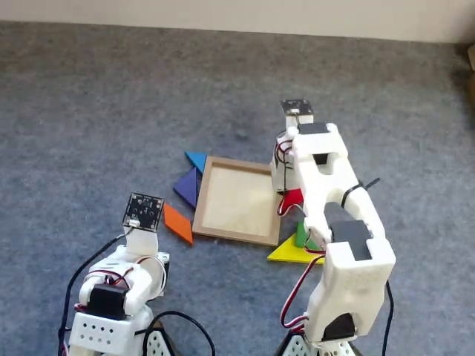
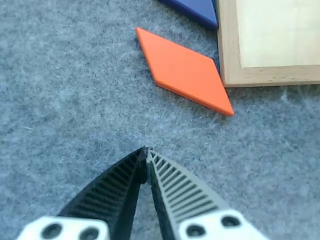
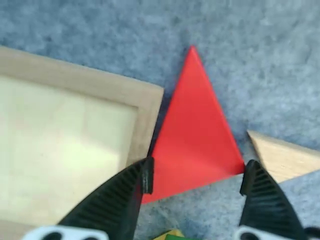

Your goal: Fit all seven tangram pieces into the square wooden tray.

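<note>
The square wooden tray (image 1: 231,236) lies empty on the grey carpet (image 1: 111,111). The right gripper (image 3: 198,175), jaws apart, straddles the red triangle (image 3: 192,125) beside the tray's rim; closing on it seems next. A tan piece (image 3: 285,155) crowds one side. The left gripper (image 2: 146,152), closed and empty, hovers near the orange parallelogram (image 2: 185,72).

no letters, numbers or signs can be read anywhere. the wooden tray (image 1: 202,196) and the tangram pieces (image 1: 178,222) carry no print, and the fine marks on the camera board (image 1: 144,211) are too small to make out.
</note>
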